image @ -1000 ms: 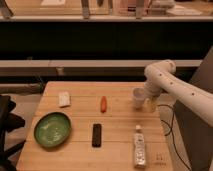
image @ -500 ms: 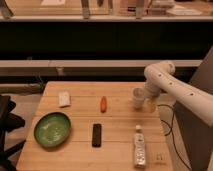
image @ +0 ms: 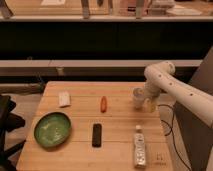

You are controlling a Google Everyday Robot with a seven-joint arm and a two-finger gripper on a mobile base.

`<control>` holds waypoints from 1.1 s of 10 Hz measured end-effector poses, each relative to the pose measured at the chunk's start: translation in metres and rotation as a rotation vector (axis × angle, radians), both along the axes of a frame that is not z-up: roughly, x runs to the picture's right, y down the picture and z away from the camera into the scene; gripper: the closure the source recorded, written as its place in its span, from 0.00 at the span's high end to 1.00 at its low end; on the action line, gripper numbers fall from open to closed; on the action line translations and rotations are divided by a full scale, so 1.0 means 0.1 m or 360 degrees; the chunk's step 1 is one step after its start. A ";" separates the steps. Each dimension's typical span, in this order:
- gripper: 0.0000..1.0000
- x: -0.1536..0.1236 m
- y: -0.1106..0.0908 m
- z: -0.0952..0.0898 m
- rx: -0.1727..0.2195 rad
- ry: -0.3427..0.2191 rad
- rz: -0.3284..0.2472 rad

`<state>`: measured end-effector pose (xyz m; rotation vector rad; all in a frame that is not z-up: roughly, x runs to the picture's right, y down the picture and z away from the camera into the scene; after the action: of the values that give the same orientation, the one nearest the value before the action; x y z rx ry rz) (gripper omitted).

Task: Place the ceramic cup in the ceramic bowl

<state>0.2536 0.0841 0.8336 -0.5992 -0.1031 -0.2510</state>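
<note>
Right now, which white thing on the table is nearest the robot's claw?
The cup, right beside the gripper at the table's right edge. The bottle lies nearer the front edge; the white block sits far left.

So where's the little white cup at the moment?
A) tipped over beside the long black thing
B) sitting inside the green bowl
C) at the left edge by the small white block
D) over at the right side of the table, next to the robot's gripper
D: the ceramic cup is at the right side of the table, right beside the gripper, while the ceramic bowl sits far off at the front left.
</note>
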 end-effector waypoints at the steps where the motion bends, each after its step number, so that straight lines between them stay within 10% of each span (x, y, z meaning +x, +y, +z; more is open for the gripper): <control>1: 0.80 0.00 0.00 0.01 0.0001 -0.0005 -0.0005; 11: 0.80 0.05 -0.02 0.09 0.0010 -0.0047 -0.0060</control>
<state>0.2584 0.0823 0.8425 -0.5919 -0.1197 -0.2968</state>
